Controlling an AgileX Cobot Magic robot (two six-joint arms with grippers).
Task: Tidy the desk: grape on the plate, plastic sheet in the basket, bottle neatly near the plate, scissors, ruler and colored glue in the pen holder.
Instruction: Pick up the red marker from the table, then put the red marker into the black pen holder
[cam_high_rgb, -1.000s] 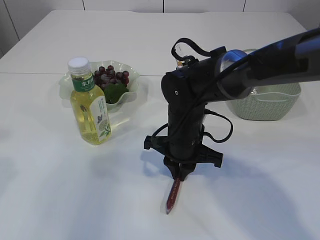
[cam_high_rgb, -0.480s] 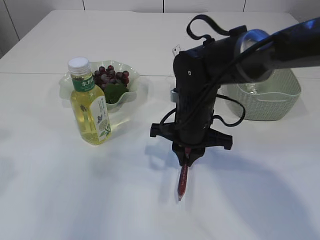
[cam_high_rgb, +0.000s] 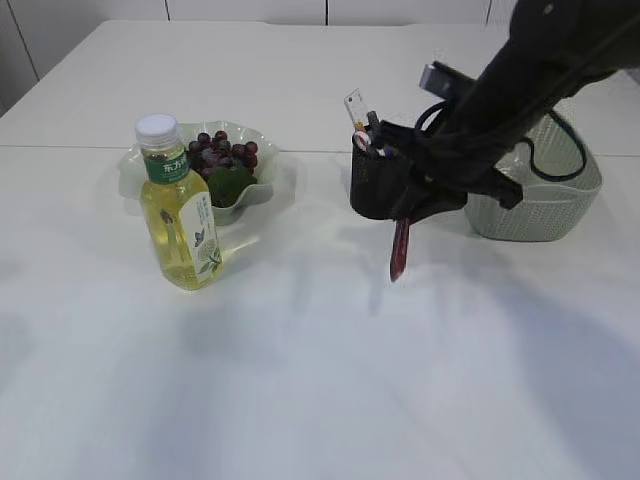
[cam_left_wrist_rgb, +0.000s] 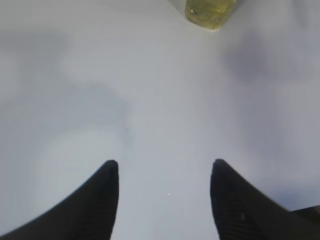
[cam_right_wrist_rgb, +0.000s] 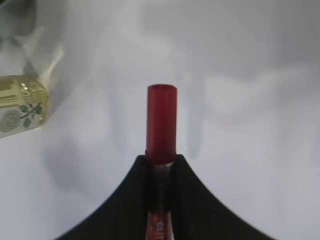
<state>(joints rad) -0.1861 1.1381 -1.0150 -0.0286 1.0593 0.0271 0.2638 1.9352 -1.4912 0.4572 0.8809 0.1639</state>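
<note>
A red colored glue tube (cam_high_rgb: 399, 252) hangs in the air in front of the black pen holder (cam_high_rgb: 372, 190). My right gripper (cam_high_rgb: 404, 222) is shut on the glue (cam_right_wrist_rgb: 161, 120), whose red cap sticks out past the fingertips of that gripper (cam_right_wrist_rgb: 161, 159). A ruler (cam_high_rgb: 355, 106) and other handles stand in the holder; I cannot tell the scissors among them. The yellow-green bottle (cam_high_rgb: 178, 212) stands upright in front of the plate (cam_high_rgb: 268, 170), which holds the grape bunch (cam_high_rgb: 220, 152). The plastic sheet is hidden. Above bare table, my left gripper (cam_left_wrist_rgb: 164, 167) is open and empty, the bottle (cam_left_wrist_rgb: 209, 11) ahead of it.
A pale green basket (cam_high_rgb: 545, 205) stands at the right, partly behind my right arm (cam_high_rgb: 530, 70). The white table (cam_high_rgb: 300, 380) spreads across the front and left. The left arm is out of the exterior view.
My right gripper has lifted the glue off the table and carried it up and back to the right, to just in front of the pen holder. The left gripper has not moved.
</note>
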